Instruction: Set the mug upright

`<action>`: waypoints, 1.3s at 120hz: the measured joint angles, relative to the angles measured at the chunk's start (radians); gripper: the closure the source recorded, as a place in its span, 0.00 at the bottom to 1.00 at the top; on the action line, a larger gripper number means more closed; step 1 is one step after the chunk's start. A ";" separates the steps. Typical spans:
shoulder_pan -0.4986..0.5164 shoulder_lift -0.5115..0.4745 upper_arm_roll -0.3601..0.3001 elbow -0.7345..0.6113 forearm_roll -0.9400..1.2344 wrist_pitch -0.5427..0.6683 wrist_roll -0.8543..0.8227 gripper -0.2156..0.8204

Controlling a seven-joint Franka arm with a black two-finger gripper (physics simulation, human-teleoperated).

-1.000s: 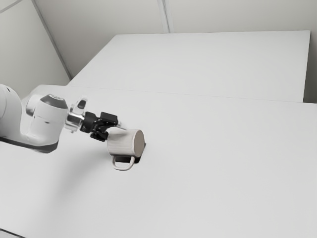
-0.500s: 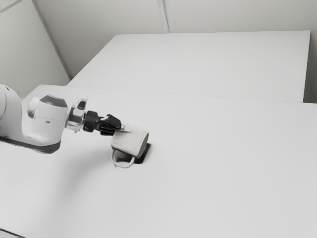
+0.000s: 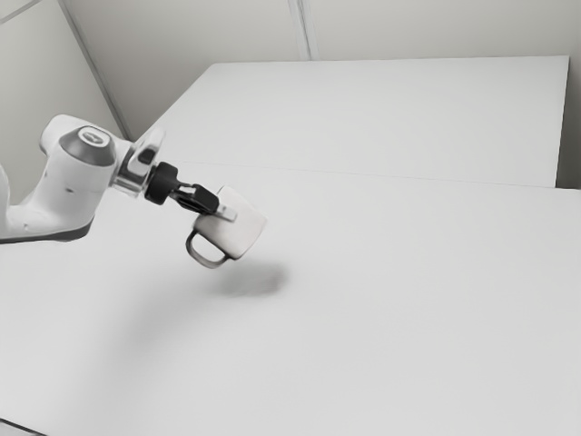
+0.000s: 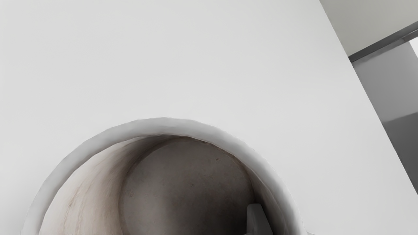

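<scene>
The lone mug (image 3: 241,238), on its side at the table (image 3: 408,300) a second earlier, hung tilted above it, its wall pinched by the gripper (image 3: 226,214). One fingertip (image 4: 256,217) reached inside the mug; its single handle (image 3: 207,263) hung low.

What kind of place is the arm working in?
Likely a bare, simulated test room or lab cell: a plain white table, pale panelled walls behind it, and a robot arm holding one mug above the tabletop.
</scene>
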 joint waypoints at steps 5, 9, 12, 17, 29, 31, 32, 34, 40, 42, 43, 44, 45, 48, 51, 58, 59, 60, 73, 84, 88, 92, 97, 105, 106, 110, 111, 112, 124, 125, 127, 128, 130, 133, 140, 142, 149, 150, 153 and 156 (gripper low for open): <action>0.000 -0.009 -0.009 0.009 0.076 -0.002 -0.032 0.95; -0.001 -0.018 -0.019 0.013 0.136 -0.003 -0.061 0.95; -0.005 -0.024 -0.026 0.015 0.179 -0.003 -0.083 0.95; -0.011 -0.032 -0.039 0.016 0.248 -0.003 -0.123 0.95; -0.023 -0.045 -0.071 0.018 0.397 0.007 -0.225 0.96; -0.025 -0.046 -0.075 0.018 0.418 0.010 -0.242 0.96; -0.026 -0.046 -0.078 0.018 0.428 0.012 -0.250 0.96; -0.026 -0.047 -0.084 0.018 0.449 0.016 -0.268 0.96; -0.030 -0.048 -0.098 0.017 0.503 0.028 -0.319 0.96; -0.031 -0.049 -0.102 0.015 0.518 0.034 -0.336 0.96; -0.031 -0.049 -0.104 0.014 0.526 0.037 -0.344 0.96; -0.031 -0.049 -0.105 0.013 0.534 0.040 -0.352 0.96; -0.031 -0.049 -0.108 0.012 0.541 0.043 -0.359 0.96; -0.031 -0.048 -0.114 0.009 0.560 0.053 -0.383 0.96; -0.032 -0.048 -0.117 0.005 0.578 0.064 -0.405 0.96; -0.036 -0.048 -0.124 -0.012 0.609 0.093 -0.454 0.96; -0.037 -0.048 -0.125 -0.014 0.612 0.097 -0.460 0.96; -0.038 -0.048 -0.125 -0.016 0.615 0.101 -0.467 0.96; -0.053 -0.049 -0.128 -0.051 0.659 0.165 -0.546 0.96; -0.056 -0.064 -0.133 -0.093 0.679 0.217 -0.605 0.96; -0.057 -0.068 -0.135 -0.104 0.685 0.235 -0.625 0.96; -0.058 -0.071 -0.137 -0.113 0.693 0.253 -0.644 0.96; -0.059 -0.075 -0.140 -0.125 0.704 0.275 -0.668 0.96; -0.063 -0.079 -0.144 -0.145 0.722 0.307 -0.704 0.96; -0.063 -0.079 -0.144 -0.147 0.724 0.311 -0.708 0.96; -0.065 -0.080 -0.145 -0.157 0.730 0.328 -0.725 0.96; -0.065 -0.080 -0.145 -0.160 0.732 0.333 -0.729 0.96; -0.066 -0.080 -0.145 -0.163 0.734 0.338 -0.733 0.96; -0.070 -0.079 -0.147 -0.189 0.755 0.389 -0.777 0.96; -0.070 -0.079 -0.147 -0.191 0.757 0.392 -0.780 0.96; -0.070 -0.079 -0.147 -0.195 0.759 0.399 -0.787 0.96; -0.070 -0.079 -0.148 -0.197 0.761 0.402 -0.791 0.96; -0.070 -0.079 -0.148 -0.201 0.763 0.408 -0.798 0.96; -0.070 -0.079 -0.148 -0.208 0.766 0.418 -0.807 0.96; -0.070 -0.080 -0.148 -0.221 0.771 0.436 -0.829 0.96; -0.071 -0.080 -0.149 -0.225 0.772 0.441 -0.835 0.96; -0.071 -0.081 -0.149 -0.239 0.775 0.453 -0.854 0.96; -0.071 -0.081 -0.149 -0.241 0.775 0.455 -0.857 0.96; -0.071 -0.081 -0.149 -0.247 0.776 0.459 -0.865 0.96; -0.071 -0.081 -0.149 -0.250 0.777 0.463 -0.873 0.96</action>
